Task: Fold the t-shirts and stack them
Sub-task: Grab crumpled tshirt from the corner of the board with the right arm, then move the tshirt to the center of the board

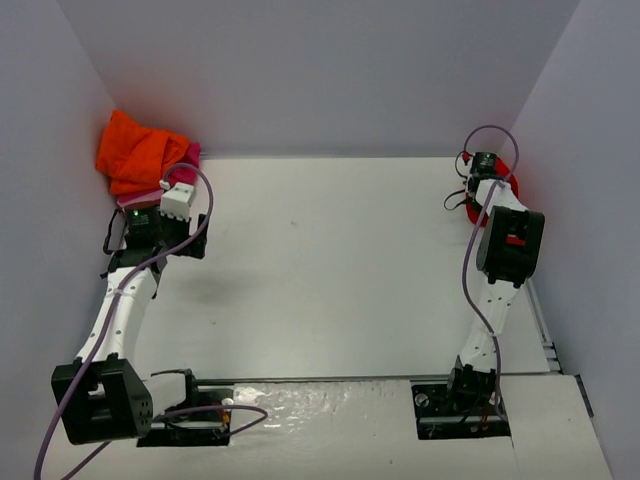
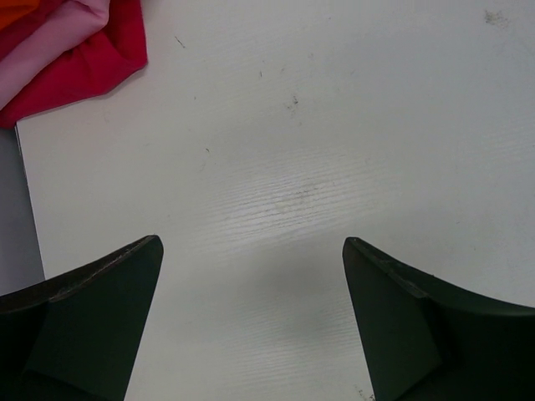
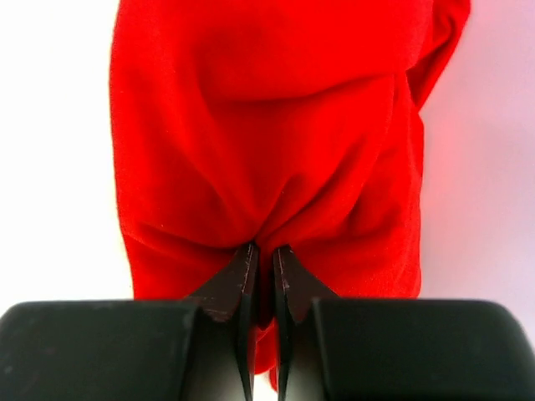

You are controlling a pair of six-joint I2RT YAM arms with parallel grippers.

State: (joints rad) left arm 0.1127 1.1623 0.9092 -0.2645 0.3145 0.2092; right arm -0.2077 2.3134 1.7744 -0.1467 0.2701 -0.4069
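Observation:
The red t-shirt [image 3: 267,125] lies bunched at the far right of the table, mostly hidden behind the right arm in the top view [image 1: 516,182]. My right gripper [image 3: 265,249] is shut on a fold of it. The orange t-shirt [image 1: 138,150] lies crumpled in the far left corner on top of the pink t-shirt [image 1: 190,154]. In the left wrist view the pink shirt [image 2: 71,50] shows at the top left. My left gripper [image 2: 251,251] is open and empty over bare table, just in front of that pile [image 1: 165,215].
The white table [image 1: 330,260] is walled by grey panels at the back and both sides. The table's left edge [image 2: 29,209] runs close beside my left gripper. Purple cables loop over both arms.

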